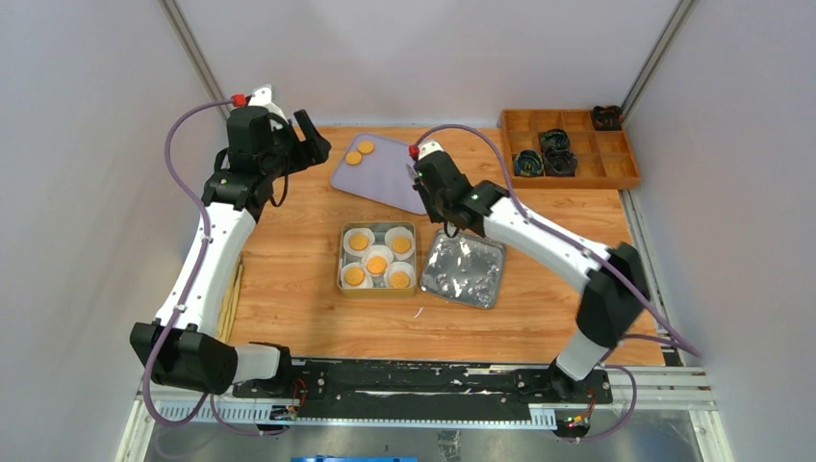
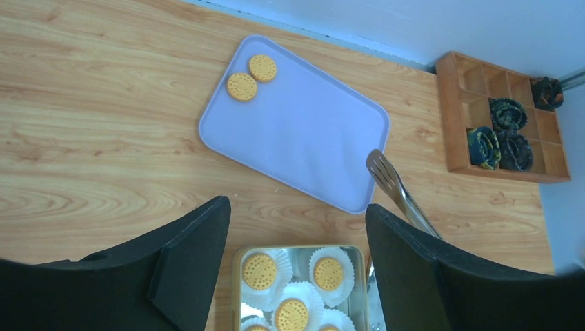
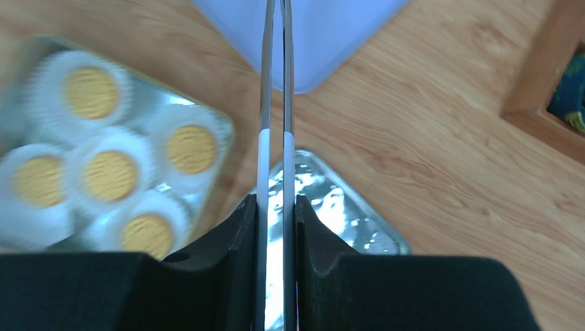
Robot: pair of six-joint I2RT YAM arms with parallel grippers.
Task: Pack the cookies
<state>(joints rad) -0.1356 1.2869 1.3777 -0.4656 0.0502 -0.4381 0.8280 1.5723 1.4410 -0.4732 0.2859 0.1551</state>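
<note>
Grip, right arm: right gripper is pinched on the handles of the tongs. The blades are squeezed almost together with nothing between them.
Grip, left arm: left gripper has its jaws spread wide and holds nothing.
Tongs axis: straight out from the fingers, toward the lavender tray. The tip sits at the tray's near right edge.
Bearing to target: two loose cookies touch each other at the tray's far left corner, diagonally across the tray from the tip, to the left and away.
Nearer arm: left by position, but only the right carries the tool.
Packed so far: five cookies in paper cups inside the tin, with the lid just beside it.
View gaps: the left wrist view shows tip and loose cookies together. The right wrist view cuts those cookies off but shows the blade gap. From the top, the tongs are hard to make out.
</note>
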